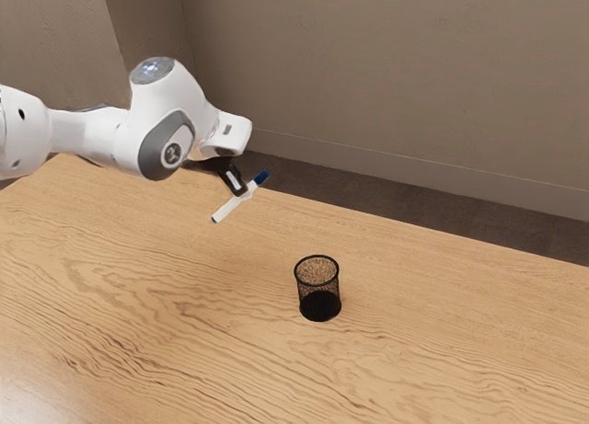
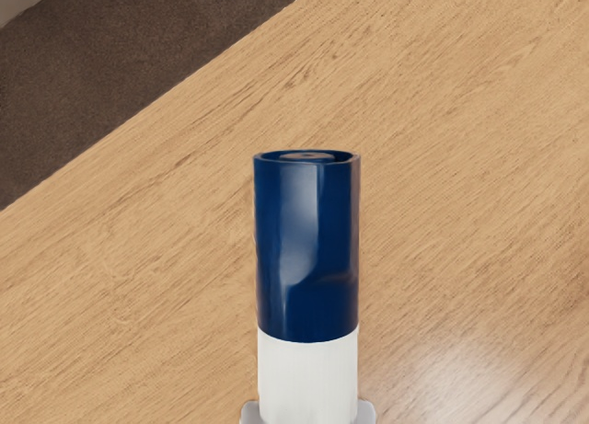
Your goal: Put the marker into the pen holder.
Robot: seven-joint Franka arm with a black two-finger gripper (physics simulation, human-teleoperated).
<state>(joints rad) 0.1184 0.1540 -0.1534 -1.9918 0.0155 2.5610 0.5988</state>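
Note:
In the exterior view my gripper (image 1: 245, 193) is shut on the marker (image 1: 226, 210), holding it around its middle, near the table's far edge. The marker lies slanted: its blue cap end points up toward the exterior view's right, its white end down toward the left. In the wrist view the blue cap and white barrel of the marker (image 2: 307, 249) rise from between the tips of my gripper (image 2: 308, 413), one on each side. The pen holder (image 1: 320, 306), a round black mesh cup, stands upright on the table, apart from the gripper, toward the exterior view's right and nearer its camera.
The wooden table (image 1: 175, 295) spreads under the arm and the cup. Beyond its far edge are a dark floor (image 1: 386, 203) and a brown wall (image 1: 396, 84). Table surface and a corner of that floor also appear behind the marker in the wrist view.

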